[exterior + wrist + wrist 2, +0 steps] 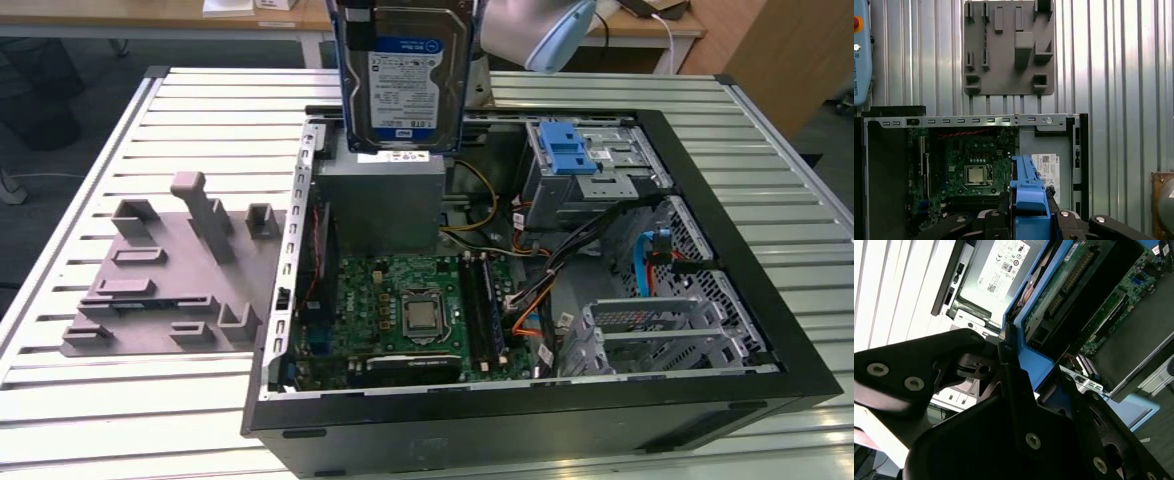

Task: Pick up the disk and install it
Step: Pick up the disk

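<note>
Standing up tall on its thin edge, the disk [407,75] is at the far side of the open computer case [747,250], with its white and blue label facing the exterior view. It is lined up over the grey box [380,205] in the far part of the case, and I cannot tell if its low edge touches that box. The gripper [1028,212] has it: in both wrist views the jaws are closed onto the blue frame [1029,192] around the disk, one black finger on each side, and the frame sits right between them. In the second wrist view one of the fingers [1016,390] lies flat along the blue frame, and the disk's green underside [1064,285] sticks out past the jaws. Nearer in the case lies the green board [407,310] with a square silver chip in the middle. The case lies on a ribbed metal table [107,400]. On the exterior view's left, just beside the case, a grey tray [160,280] with little blocks and posts rests on the table.
</note>
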Available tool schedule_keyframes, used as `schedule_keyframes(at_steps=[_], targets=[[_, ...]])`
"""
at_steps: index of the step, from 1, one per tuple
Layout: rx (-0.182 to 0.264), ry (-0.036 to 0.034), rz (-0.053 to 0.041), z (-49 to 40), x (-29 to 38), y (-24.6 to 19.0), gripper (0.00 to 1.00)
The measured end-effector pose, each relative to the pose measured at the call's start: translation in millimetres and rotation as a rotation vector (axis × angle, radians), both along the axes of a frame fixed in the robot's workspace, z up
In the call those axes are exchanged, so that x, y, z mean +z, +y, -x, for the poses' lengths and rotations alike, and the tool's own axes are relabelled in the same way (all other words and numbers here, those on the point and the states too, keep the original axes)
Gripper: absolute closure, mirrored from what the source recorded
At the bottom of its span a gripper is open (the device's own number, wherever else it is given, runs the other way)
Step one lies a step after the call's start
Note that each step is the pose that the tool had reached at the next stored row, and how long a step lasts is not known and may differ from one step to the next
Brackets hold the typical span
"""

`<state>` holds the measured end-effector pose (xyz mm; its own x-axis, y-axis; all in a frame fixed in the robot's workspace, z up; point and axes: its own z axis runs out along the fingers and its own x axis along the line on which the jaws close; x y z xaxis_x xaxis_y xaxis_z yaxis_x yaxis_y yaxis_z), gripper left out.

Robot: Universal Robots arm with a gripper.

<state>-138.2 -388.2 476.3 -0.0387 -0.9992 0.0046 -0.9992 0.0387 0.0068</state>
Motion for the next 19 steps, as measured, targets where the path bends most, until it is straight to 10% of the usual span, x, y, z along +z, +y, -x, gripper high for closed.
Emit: schedule_keyframes(at_steps=[19], targets=[[-0.006, 0.0001, 0.0, -11.1, 0.0, -14.7, 0.64]])
